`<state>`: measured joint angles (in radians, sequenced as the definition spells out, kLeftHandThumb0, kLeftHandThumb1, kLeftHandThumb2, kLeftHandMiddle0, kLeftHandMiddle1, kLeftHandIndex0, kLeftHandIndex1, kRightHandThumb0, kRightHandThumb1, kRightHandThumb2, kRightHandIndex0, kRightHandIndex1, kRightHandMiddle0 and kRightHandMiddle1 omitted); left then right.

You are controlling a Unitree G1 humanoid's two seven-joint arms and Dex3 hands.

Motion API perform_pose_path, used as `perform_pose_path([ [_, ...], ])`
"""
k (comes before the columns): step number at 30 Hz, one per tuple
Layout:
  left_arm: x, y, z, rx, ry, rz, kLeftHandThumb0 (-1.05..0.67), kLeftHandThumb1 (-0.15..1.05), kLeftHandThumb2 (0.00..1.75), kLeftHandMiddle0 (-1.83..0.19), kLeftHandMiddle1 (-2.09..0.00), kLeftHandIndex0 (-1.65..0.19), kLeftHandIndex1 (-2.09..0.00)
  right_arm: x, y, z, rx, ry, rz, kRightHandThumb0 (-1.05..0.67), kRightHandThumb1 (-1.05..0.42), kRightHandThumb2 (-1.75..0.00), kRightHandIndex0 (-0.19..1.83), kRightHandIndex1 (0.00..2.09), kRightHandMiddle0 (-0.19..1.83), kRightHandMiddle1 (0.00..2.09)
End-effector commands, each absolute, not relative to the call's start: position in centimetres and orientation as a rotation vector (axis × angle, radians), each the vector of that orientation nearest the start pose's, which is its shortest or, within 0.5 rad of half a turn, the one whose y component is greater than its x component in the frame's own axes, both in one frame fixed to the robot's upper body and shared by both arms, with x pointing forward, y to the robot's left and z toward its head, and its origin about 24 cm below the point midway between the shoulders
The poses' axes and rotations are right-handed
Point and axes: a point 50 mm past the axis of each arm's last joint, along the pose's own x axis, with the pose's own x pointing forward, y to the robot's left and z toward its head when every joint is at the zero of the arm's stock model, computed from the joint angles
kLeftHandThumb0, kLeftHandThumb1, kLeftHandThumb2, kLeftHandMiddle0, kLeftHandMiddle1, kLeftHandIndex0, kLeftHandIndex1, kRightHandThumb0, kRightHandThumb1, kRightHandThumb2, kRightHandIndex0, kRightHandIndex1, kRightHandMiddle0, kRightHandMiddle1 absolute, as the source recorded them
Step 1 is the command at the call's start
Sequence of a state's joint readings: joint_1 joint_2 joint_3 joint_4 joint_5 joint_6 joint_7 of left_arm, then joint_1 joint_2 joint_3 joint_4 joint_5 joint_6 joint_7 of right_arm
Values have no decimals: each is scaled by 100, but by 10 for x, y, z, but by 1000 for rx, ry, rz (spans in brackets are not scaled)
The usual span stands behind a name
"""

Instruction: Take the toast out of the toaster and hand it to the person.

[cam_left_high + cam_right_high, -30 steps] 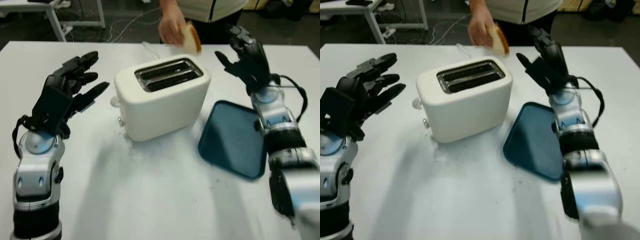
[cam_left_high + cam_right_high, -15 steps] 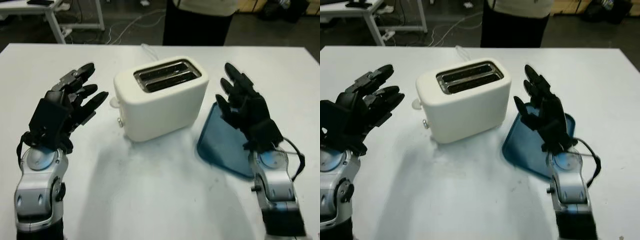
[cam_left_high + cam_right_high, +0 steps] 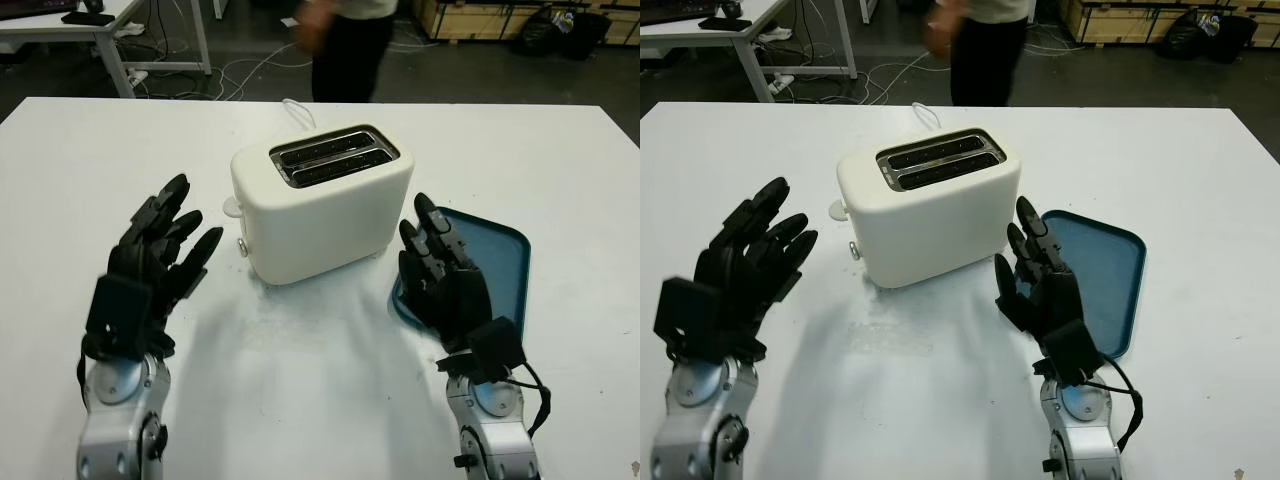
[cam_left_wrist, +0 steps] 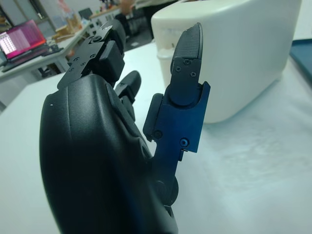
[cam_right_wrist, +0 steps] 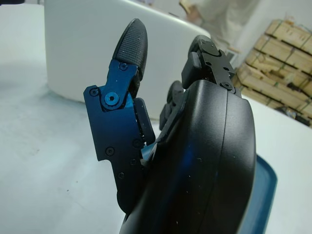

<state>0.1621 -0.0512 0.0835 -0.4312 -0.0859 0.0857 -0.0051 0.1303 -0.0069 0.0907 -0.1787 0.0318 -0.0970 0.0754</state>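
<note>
sitting at the middle of the white worktop [image 3: 300, 400]: the cream toaster [image 3: 322, 200], both slots showing no toast. hovering to its left, the left hand [image 3: 150, 265], fingers [image 4: 187, 63] open and holding nothing. hovering to its right, the right hand [image 3: 445, 285], fingers [image 5: 127, 48] likewise open and gripping nothing, over the near edge of the blue tray [image 3: 495, 250]. standing beyond the far edge, blurred, a person [image 3: 345, 40]; cannot tell whether carrying the toast.

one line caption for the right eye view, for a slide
Both open hands, left and right, flank the white toaster; blue tray alongside.
</note>
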Motion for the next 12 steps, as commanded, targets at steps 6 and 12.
perform_pose_path([
  [6, 214, 162, 82, -122, -233, 51, -54, 92, 36, 0, -85, -35, -3, 228, -129, 59, 58, -102, 145, -62, -92, -70, 7, 0, 5, 0],
  [12, 215, 164, 75, -150, -264, 18, -55, 92, 36, 0, -89, -35, -4, 230, -130, 60, 59, -103, 128, -63, -92, -69, 7, 0, 6, 1],
])
